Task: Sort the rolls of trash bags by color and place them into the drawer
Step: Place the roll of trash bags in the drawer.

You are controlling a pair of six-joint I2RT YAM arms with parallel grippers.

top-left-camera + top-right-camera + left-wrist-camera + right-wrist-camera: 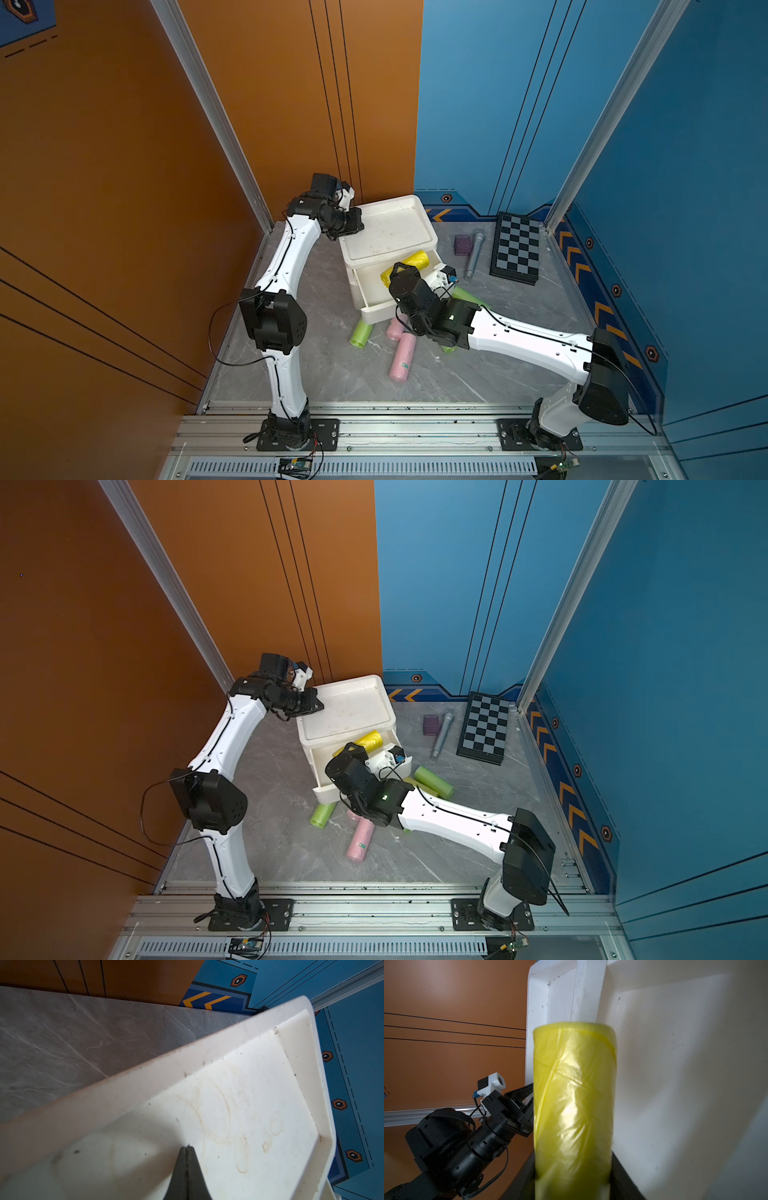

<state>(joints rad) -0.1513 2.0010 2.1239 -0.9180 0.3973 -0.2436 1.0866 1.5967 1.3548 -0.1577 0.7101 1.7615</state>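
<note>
Right gripper [402, 271] held a yellow roll [574, 1095] over the white cabinet's open top drawer [374, 286]; left gripper [187, 1148], jaws closed, rested on its top tray [239, 1105]. Placing step; next probably lowering and releasing. Pink rolls [402, 358] and green rolls [360, 334] lay on the table

I get even, bright light and sharp detail in both top views. The white tray [239, 1095] glares in the left wrist view, shadowed lower left; the yellow roll [574, 1105] blurs toward the bottom edge of the right wrist view.
</note>
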